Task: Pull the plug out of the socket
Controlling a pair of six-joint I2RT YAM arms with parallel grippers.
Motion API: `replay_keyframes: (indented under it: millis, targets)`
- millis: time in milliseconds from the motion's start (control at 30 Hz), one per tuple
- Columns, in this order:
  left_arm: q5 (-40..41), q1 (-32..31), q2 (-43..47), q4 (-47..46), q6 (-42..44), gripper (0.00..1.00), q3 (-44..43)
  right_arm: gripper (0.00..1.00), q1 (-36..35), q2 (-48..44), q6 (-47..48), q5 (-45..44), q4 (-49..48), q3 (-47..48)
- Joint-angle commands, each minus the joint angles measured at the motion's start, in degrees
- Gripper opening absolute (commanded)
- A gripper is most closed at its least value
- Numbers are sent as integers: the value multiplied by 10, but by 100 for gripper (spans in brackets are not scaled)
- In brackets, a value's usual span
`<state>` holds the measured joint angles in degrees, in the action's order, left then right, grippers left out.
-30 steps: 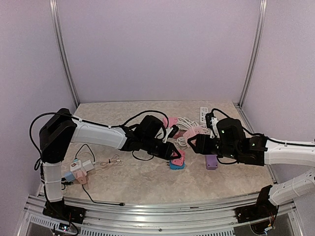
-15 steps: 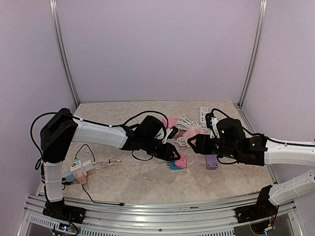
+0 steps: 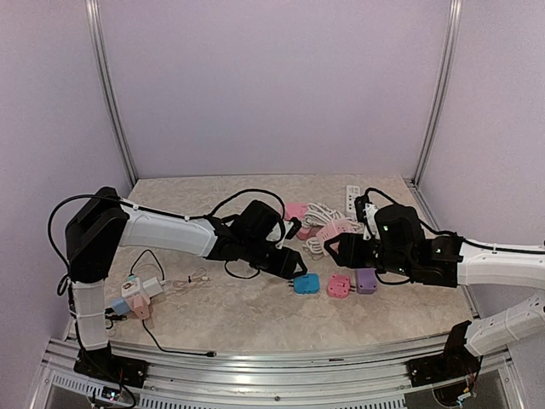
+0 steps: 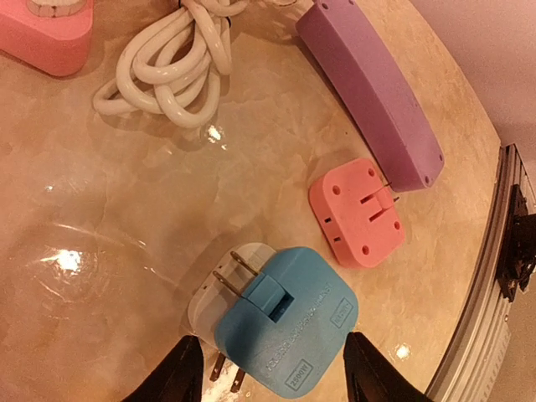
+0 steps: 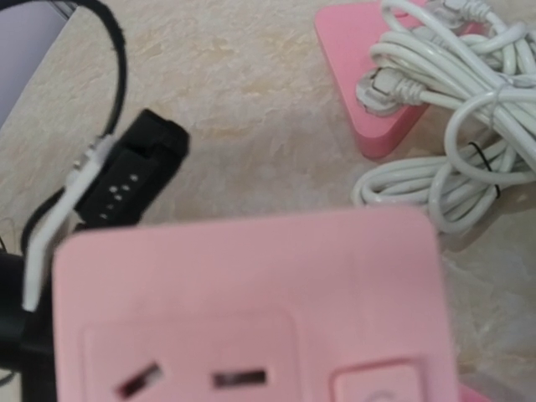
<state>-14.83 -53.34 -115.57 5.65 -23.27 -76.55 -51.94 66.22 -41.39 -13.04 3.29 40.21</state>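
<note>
One blue plug, one pink adapter

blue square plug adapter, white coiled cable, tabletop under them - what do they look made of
Blue square plug adapter: looks like hard moulded plastic, satin, with crisp edges and a soft sheen. White coiled cable: probably a rubbery or vinyl sheath, smooth, bending in soft loops. Tabletop: glossy marble-pattern surface with bright glare; stone or laminate, cannot tell.

Two adapters, two pink power strips, one purple strip
</note>
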Motion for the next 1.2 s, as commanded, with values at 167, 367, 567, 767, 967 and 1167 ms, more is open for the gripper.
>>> replay_keyframes:
  millis: [167, 367, 567, 767, 967, 1167]
  targets:
    - [81, 7, 149, -46, -13, 80, 111, 0, -41, 3, 97, -4, 0, 5]
    - [120, 34, 266, -18, -22, 93, 187, 0, -105, 29, 151, -13, -13, 15]
    - [117, 90, 360, 49, -17, 99, 219, 0, -169, 71, 134, -58, -4, 12]
    - [101, 149, 431, 94, -13, 99, 238, 0, -213, 114, 99, -98, 15, -1]
    - [74, 193, 469, 106, -21, 99, 258, 0, -246, 164, 60, -141, 45, 0]
    - [69, 213, 481, 124, -23, 99, 264, 0, -249, 189, 23, -177, 53, -13]
